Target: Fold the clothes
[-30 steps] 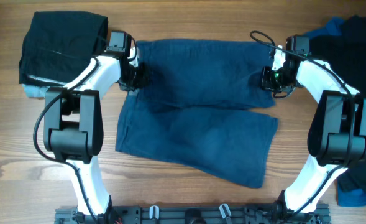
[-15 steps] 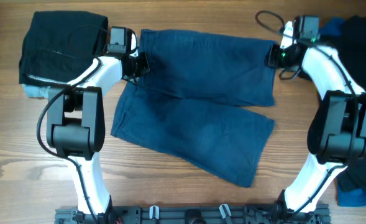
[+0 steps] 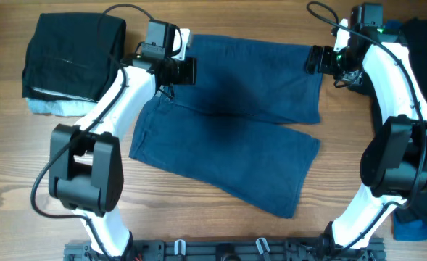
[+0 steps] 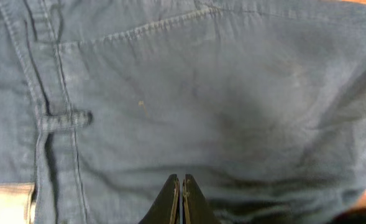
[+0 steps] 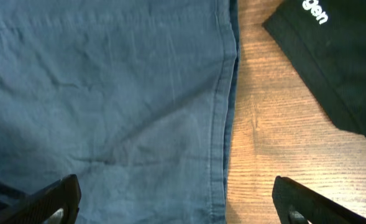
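Note:
The clothes in hand are dark navy shorts (image 3: 231, 123), lying flat across the table's middle with the waistband at the left and the legs pointing right. My left gripper (image 3: 190, 70) hovers over their far left part near the waistband. In the left wrist view, the left gripper (image 4: 179, 186) is shut with nothing between its fingers, with a belt loop (image 4: 64, 118) to its left. My right gripper (image 3: 312, 59) is over the shorts' far right edge. In its wrist view, the right gripper (image 5: 179, 202) stands wide open astride the hem (image 5: 229, 118), holding nothing.
A folded black garment (image 3: 72, 54) lies on a light blue one (image 3: 43, 107) at the far left. At the right edge are a black pile (image 3: 425, 43) and royal blue cloth (image 3: 415, 228). A black garment with white lettering (image 5: 332, 56) lies just right of the hem on bare wood (image 5: 276, 143).
The shorts' far edge was drawn away from me. My right gripper then opened, let go of the hem and rose. My left gripper slid right, over the shorts.

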Action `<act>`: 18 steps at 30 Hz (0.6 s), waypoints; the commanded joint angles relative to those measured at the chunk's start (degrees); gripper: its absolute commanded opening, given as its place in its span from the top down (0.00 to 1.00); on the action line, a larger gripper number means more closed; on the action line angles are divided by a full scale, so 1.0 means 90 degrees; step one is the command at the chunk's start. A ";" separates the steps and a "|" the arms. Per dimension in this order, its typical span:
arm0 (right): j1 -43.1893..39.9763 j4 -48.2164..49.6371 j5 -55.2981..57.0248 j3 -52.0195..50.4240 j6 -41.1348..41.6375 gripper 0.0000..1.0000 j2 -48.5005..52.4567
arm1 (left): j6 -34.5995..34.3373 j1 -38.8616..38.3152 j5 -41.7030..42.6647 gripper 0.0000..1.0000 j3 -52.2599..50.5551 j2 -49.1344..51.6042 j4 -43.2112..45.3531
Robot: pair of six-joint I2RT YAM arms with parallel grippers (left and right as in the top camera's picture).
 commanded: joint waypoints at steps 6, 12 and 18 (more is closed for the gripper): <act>-0.0019 0.0935 -0.0100 -0.0044 0.0044 0.01 -0.0041 | 0.0187 0.0095 -0.1001 0.96 0.0063 0.1600 0.0357; -0.0019 0.0957 -0.0097 -0.0044 0.0044 0.00 -0.0041 | -0.2295 0.0763 -0.1921 0.96 0.0056 0.1649 -0.0146; -0.0019 0.0954 -0.0100 -0.0044 0.0044 0.00 -0.0041 | -0.2200 0.0860 -0.0852 0.96 0.0151 0.1498 0.0158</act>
